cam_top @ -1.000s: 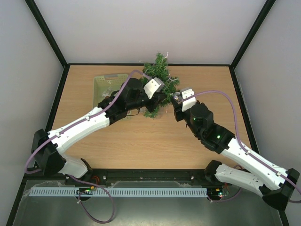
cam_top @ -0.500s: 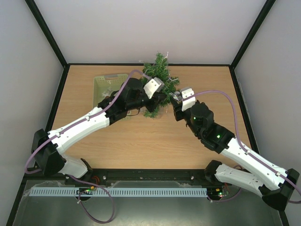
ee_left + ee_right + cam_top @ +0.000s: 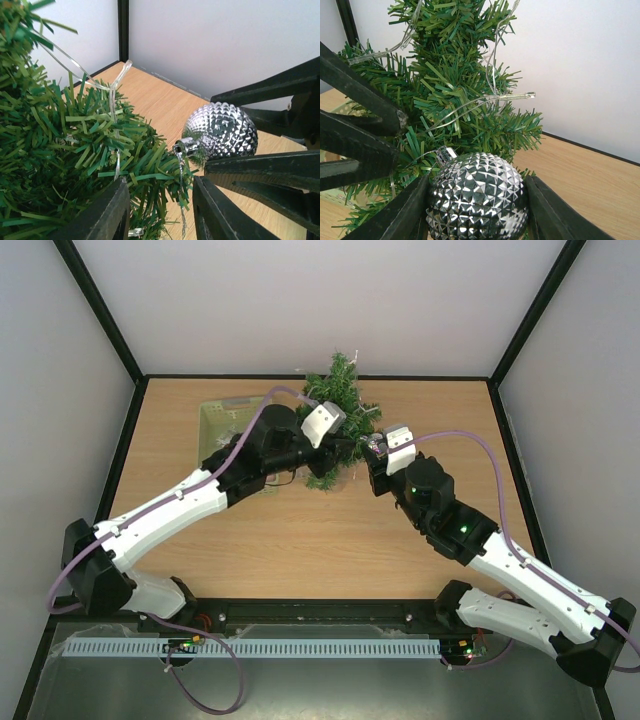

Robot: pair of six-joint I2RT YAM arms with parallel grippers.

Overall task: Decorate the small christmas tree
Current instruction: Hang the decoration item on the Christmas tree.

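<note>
The small christmas tree [image 3: 340, 405] stands at the back middle of the table, with a clear light string [image 3: 485, 102] draped over its branches. My right gripper [image 3: 477, 200] is shut on a silver faceted bauble [image 3: 480, 195], held against the tree's lower right side [image 3: 375, 448]. The bauble's cap and silver hanging loop [image 3: 181, 165] point at the branches. My left gripper [image 3: 160, 200] is open, its fingers straddling a low branch tip, and the loop hangs in the gap between them. From above, the left gripper [image 3: 345, 448] reaches into the tree's front.
A pale green basket [image 3: 228, 412] sits left of the tree, partly under the left arm. The back wall and a black frame post [image 3: 123, 30] are just behind the tree. Bare wooden table [image 3: 320, 530] lies in front.
The left gripper's jaws have widened, and its wrist has shifted slightly back and left. The right arm and the bauble have not moved.
</note>
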